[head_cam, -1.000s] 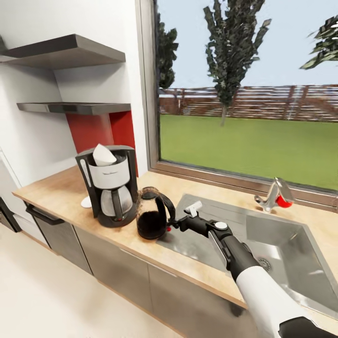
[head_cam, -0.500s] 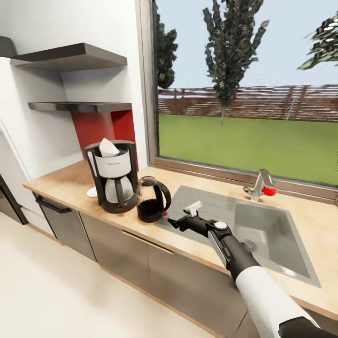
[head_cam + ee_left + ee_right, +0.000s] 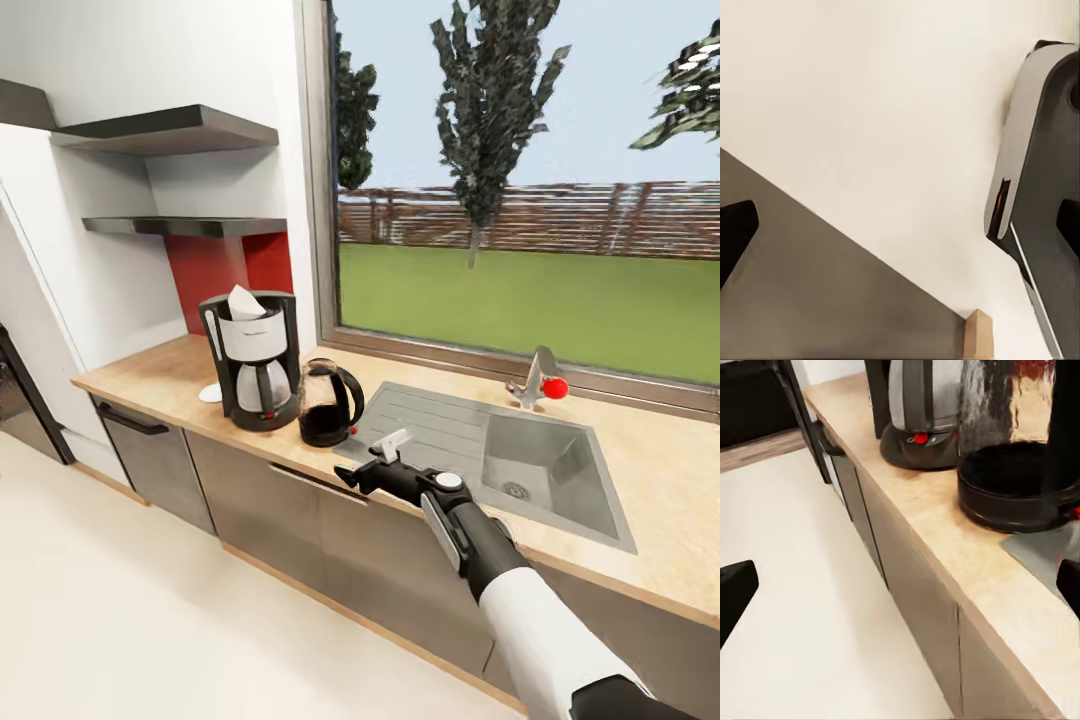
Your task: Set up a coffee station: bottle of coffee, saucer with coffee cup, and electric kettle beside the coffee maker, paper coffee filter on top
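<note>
— Kettle first: where did it sit?

— The electric kettle (image 3: 328, 405) stood on the kitchen countertop (image 3: 150, 372), just to the right of the coffee maker (image 3: 254, 360), nearly touching it, and at the left edge of the sink's (image 3: 545, 465) draining board. From the right wrist camera its black base (image 3: 1016, 491) rested on the tan worktop beside the machine's base with the red switch.

— And the rest of the station?

— A paper coffee filter (image 3: 243, 302) stuck up from the top of the coffee maker. A saucer (image 3: 211, 392) peeked out on the left, behind the machine; I could not tell whether a cup was on it.

— The right gripper?

— The right gripper (image 3: 362, 470) hung out over the near edge of the counter, in front of the kettle and apart from it, fingers spread wide with nothing between them.

— The left one?

— Its fingertips (image 3: 735, 232) were spread wide apart at the edges of its wrist camera, holding nothing, above pale floor (image 3: 870, 112).

— The shelves?

— Two dark shelves (image 3: 185, 226) hung on the white wall, above and left of the coffee maker.
</note>
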{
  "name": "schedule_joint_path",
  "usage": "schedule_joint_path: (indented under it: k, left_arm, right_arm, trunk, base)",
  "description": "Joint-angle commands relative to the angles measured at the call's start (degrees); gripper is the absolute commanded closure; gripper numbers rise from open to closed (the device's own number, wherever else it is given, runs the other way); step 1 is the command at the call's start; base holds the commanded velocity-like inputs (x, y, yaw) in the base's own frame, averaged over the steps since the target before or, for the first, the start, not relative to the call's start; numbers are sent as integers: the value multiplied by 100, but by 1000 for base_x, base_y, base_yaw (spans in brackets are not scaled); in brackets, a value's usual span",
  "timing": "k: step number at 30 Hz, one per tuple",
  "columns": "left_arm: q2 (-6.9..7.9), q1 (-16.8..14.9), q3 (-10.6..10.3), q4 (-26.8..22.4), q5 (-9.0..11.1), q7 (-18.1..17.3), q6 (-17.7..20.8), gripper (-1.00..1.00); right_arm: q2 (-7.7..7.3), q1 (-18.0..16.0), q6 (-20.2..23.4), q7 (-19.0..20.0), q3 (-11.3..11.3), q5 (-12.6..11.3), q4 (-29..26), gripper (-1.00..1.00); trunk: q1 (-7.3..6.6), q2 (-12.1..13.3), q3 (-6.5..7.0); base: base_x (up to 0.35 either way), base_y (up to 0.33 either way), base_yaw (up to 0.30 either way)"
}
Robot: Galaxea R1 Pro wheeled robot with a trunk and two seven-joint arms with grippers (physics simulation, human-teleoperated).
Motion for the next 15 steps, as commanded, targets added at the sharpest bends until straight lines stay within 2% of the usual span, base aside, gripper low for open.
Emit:
schedule_joint_path:
  k: [1,3,6,11,13,15]
  left_arm:
    - [3,0,41,-137,-54,11,-11,-100]
    - [6,-9,48,-403,-43,11,-10,-100]
    - [5,-12,50,-497,-33,11,-16,-100]
    - [5,-13,46,-526,-30,9,-25,-100]
    - [0,-13,44,-525,-32,5,-27,-100]
    - [-6,-13,37,-521,-47,3,-27,-100]
  right_arm:
    - [45,-4,42,20,-4,1,-2,-100]
    - [150,-4,55,30,-1,1,68,-100]
    - [150,-4,58,37,48,1,298,-100]
    - [150,-4,51,39,502,-5,1007,-100]
    - [150,-4,30,35,716,-6,1558,-100]
    - [150,-2,19,32,817,-4,2182,-100]
  trunk:
    - [1,-12,-12]
    - [1,-12,-12]
    - [1,-12,-12]
    - [1,-12,-12]
    - [1,-12,-12]
    - [1,-12,-12]
  base:
    - [-254,0,0]
    - [-103,0,0]
    - [-35,0,0]
    - [-7,0,0]
    - [-1,0,0]
    - [0,0,0]
